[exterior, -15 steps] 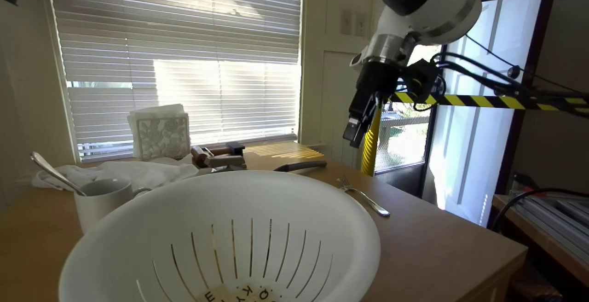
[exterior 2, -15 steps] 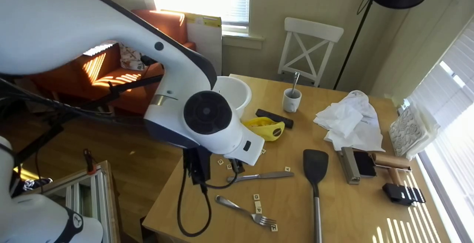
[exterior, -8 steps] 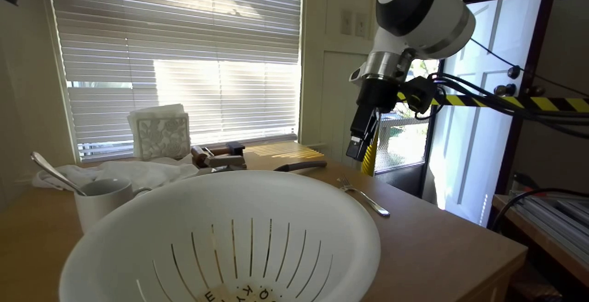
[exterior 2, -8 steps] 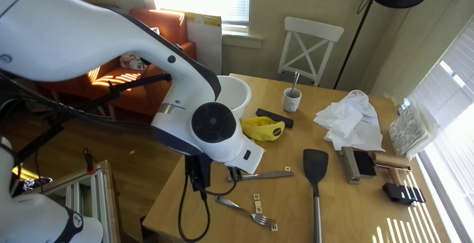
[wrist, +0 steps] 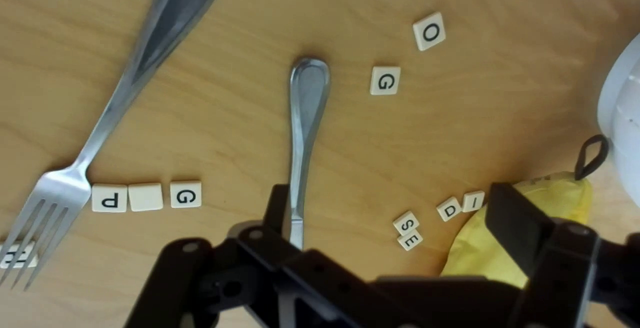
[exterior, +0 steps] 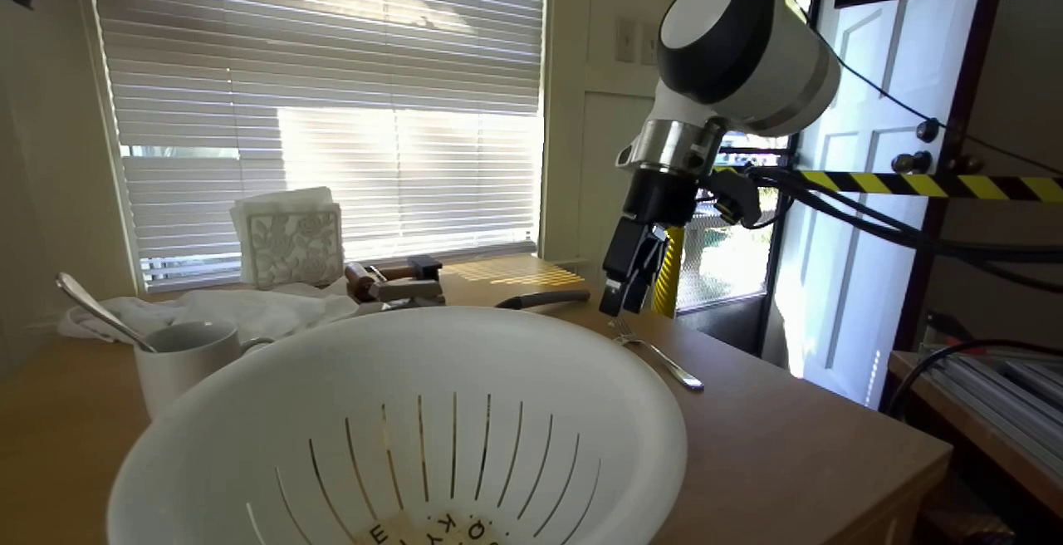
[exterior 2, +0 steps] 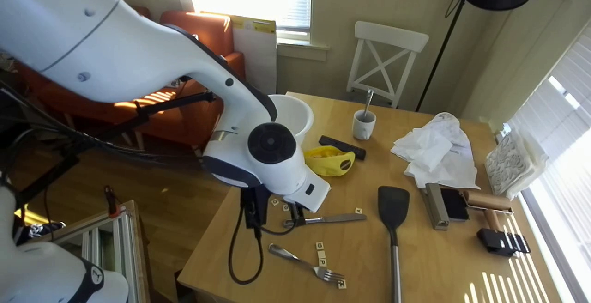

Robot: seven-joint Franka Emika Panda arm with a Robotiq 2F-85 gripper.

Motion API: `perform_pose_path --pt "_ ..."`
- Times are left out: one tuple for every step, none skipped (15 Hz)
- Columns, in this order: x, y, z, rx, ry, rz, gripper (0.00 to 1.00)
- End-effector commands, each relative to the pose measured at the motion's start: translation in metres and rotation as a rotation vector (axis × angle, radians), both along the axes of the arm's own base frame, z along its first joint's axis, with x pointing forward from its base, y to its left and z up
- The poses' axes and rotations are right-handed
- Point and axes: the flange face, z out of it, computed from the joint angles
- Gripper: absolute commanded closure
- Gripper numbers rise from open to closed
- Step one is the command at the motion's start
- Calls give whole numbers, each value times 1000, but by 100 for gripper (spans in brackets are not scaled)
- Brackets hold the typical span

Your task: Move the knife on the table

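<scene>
Gripper point(exterior: 623, 305) lower than second ago, jaws spread wide, nothing held. Knife point(wrist: 301, 138) off-centre beneath it, flat on table point(exterior 2: 443, 257). Approach looks well along; centring, grasp and move remain.

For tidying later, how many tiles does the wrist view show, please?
10: one tile under the fork, three beside it, two right of the knife, four near the pouch; more may be hidden.
</scene>
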Motion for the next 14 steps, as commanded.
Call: perform_pose_path --pt "21 13 -26 -105 0 -95 0" --pt "22 14 -34 -130 6 -118 0" --pt "23 14 -41 -146 13 -133 0" --pt "24 13 -45 -145 21 -143 0" --pt "25 12 -49 -140 32 -153 0" --pt "26 10 -50 -130 35 -159 0" --pt "28 9 -50 -113 36 -153 0" --pt "31 8 -48 -98 29 -147 0" --pt "33 8 -44 -72 20 -130 0" --pt "36 7 -40 -54 2 -121 0" --pt "40 6 -37 -28 -12 -112 0" --pt "42 3 -36 -3 -19 -100 0" --pt "42 -1 -39 17 -15 -87 0" --pt "42 -7 -41 35 -17 -79 0"
